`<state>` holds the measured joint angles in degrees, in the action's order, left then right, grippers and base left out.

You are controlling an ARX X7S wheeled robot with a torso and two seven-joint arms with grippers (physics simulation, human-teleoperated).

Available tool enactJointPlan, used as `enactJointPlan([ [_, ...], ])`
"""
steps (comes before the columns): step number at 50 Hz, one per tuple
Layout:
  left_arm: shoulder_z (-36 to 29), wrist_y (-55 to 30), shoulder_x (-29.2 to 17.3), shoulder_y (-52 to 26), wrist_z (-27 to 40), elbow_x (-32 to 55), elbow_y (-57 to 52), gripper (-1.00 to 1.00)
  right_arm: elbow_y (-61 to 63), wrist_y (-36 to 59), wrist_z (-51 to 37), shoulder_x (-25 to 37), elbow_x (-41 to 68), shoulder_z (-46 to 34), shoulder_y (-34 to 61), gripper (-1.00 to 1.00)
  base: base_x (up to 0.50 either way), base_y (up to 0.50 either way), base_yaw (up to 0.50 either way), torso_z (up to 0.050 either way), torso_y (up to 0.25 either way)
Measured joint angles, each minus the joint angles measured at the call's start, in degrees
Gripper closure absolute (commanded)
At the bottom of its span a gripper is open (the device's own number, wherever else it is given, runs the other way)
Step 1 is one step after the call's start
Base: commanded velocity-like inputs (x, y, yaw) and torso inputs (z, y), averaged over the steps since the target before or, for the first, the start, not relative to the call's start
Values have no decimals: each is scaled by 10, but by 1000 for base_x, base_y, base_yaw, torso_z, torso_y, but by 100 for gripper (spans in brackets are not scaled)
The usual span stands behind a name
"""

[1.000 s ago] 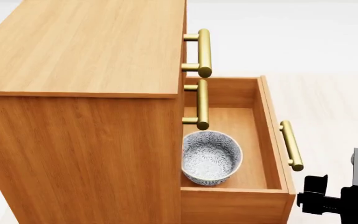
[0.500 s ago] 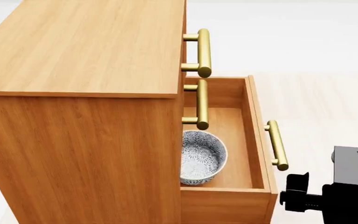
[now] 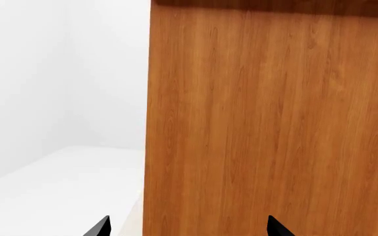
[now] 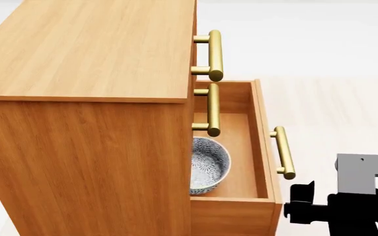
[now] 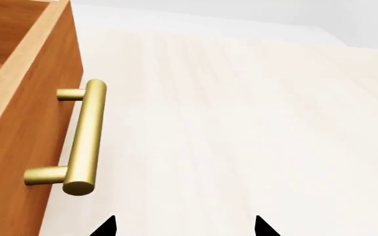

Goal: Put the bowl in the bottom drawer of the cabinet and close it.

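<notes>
One drawer is part-open: the bottom drawer [image 4: 241, 142] juts from the cabinet [image 4: 87, 123] with the bowl [image 4: 208, 164] inside, half under its overhang, ready for closing; right gripper [image 5: 183, 227] spread and empty beside the brass handle [image 4: 282, 152], left gripper [image 3: 187, 228] likewise empty facing the cabinet's side from a distance

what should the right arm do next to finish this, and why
Probably keep pushing the bottom drawer toward the cabinet. The bowl already sits inside, partly under the cabinet front, yet the drawer is about half out. The right gripper sits beside the drawer front, near its handle.
</notes>
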<state>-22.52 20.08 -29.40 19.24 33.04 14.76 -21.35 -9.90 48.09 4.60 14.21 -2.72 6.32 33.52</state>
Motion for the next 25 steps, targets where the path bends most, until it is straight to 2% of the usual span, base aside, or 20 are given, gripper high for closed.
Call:
enactJointPlan([
  [25,-1,2,-1,0,2,1,-1,-100,18,8,-6,-14,5,-6,-6,-100,0,0,0,0,0],
])
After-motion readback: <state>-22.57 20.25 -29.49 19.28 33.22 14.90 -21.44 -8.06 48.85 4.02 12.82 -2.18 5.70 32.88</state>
